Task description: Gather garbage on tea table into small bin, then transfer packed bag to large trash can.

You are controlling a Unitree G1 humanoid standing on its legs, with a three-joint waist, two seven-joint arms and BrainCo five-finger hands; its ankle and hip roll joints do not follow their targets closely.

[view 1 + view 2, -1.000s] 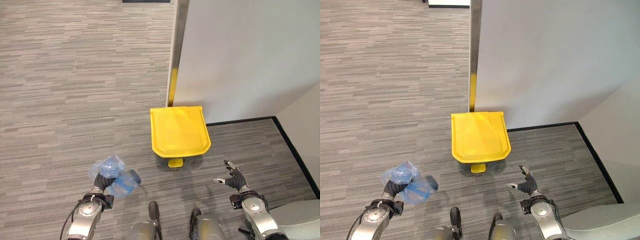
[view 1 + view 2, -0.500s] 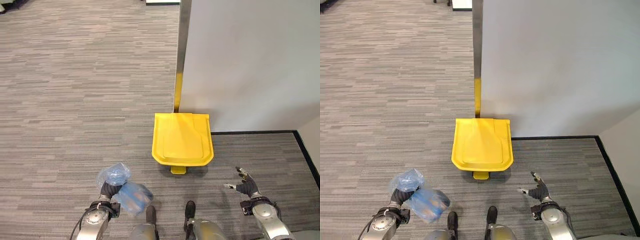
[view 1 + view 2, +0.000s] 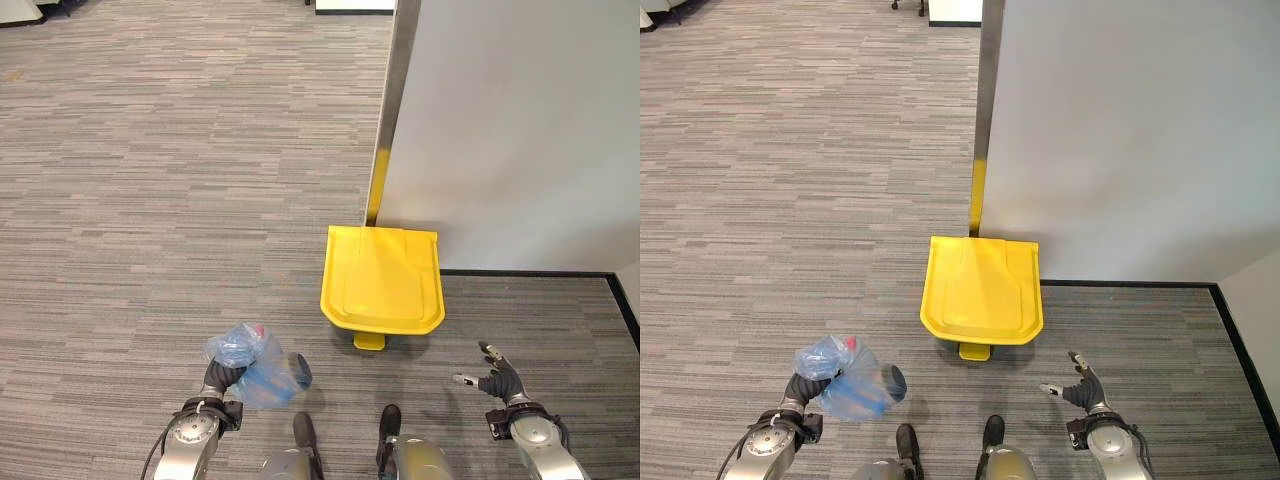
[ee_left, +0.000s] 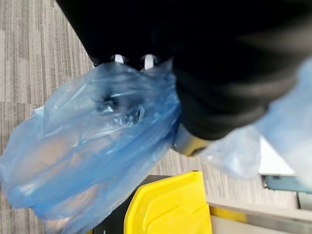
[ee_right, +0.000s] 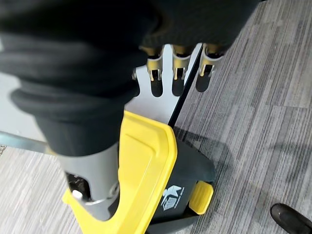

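My left hand [image 3: 222, 377] is shut on the gathered top of a blue plastic garbage bag [image 3: 255, 364], holding it above the carpet at the lower left; the bag [image 4: 97, 146] bulges with its contents. A large trash can with a closed yellow lid [image 3: 383, 279] and a yellow foot pedal [image 3: 369, 341] stands ahead against the white wall. My right hand [image 3: 497, 376] hovers open at the lower right, fingers [image 5: 175, 63] spread, holding nothing, a short way right of the can [image 5: 151, 180].
A white wall panel [image 3: 520, 130] with a metal edge post [image 3: 392, 90] rises behind the can. A black baseboard [image 3: 530, 273] runs along its foot. Grey striped carpet [image 3: 150, 200] stretches out to the left.
The whole picture has shifted, so the camera has moved; the can now sits further right. The bag in my left hand has swung slightly. My right hand stays open.
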